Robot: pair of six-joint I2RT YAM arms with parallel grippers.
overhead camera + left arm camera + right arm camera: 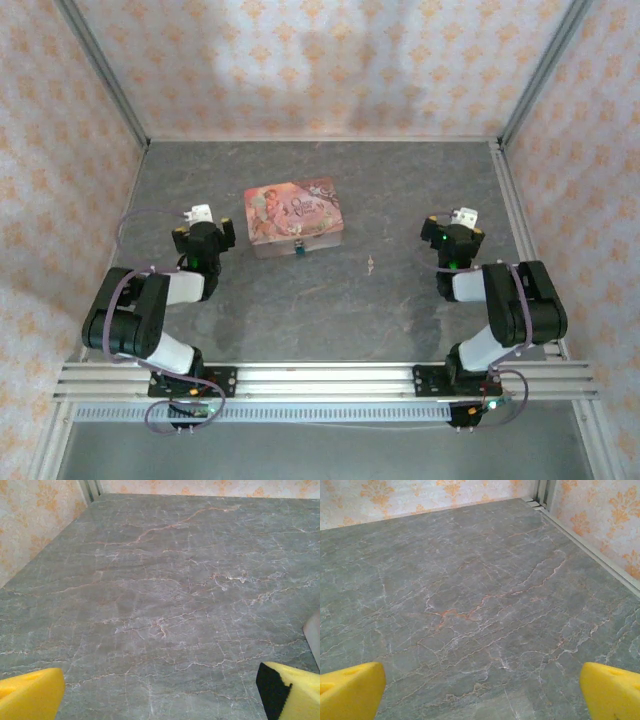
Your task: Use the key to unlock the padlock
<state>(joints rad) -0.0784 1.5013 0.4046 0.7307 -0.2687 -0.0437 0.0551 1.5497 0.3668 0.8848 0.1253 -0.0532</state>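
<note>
On the table (400, 190) your key (370, 264) lies ungripped near the padlock (297, 247), left gripper (160, 695) and right gripper (482, 692) spread empty: nothing begun.

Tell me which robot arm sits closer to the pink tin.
The left end effector: it sits a short gap from the pink tin, while the right end effector stands much farther off on the tin's other side.

Pink, picture-printed tin (294, 215); padlock (297, 248) — apparently — teal; table (400, 190) grey, veined.

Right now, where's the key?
Top view: the key lies on the table right of centre, between the padlock at the near edge of the pink tin and the right end effector.
</note>
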